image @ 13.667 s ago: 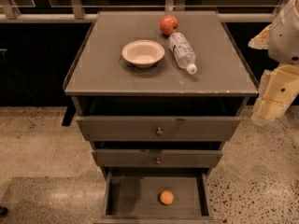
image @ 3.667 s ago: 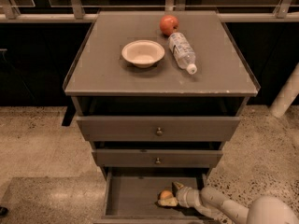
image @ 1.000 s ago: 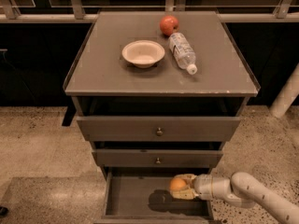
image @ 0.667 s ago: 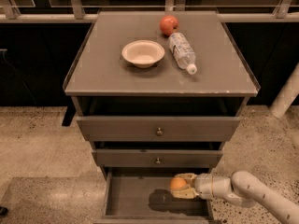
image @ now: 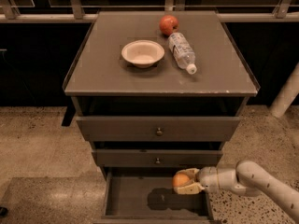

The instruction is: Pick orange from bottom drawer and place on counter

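The orange (image: pixel 180 179) is held in my gripper (image: pixel 183 181), lifted above the floor of the open bottom drawer (image: pixel 140 199), with its shadow on the drawer floor below. The gripper's pale fingers close around the orange from above and below. My white arm reaches in from the lower right. The counter (image: pixel 112 71) is the grey cabinet top above.
On the counter stand a white bowl (image: pixel 142 53), a red apple (image: pixel 168 24) and a lying water bottle (image: pixel 182 51). Two upper drawers (image: pixel 159 128) with small knobs are pulled out slightly. A white pole (image: pixel 285 97) stands at the right. A railing runs behind the cabinet.
The gripper with the orange has risen slightly above the drawer floor. Long before, the orange lay loose on the drawer floor and the arm was up at the right.
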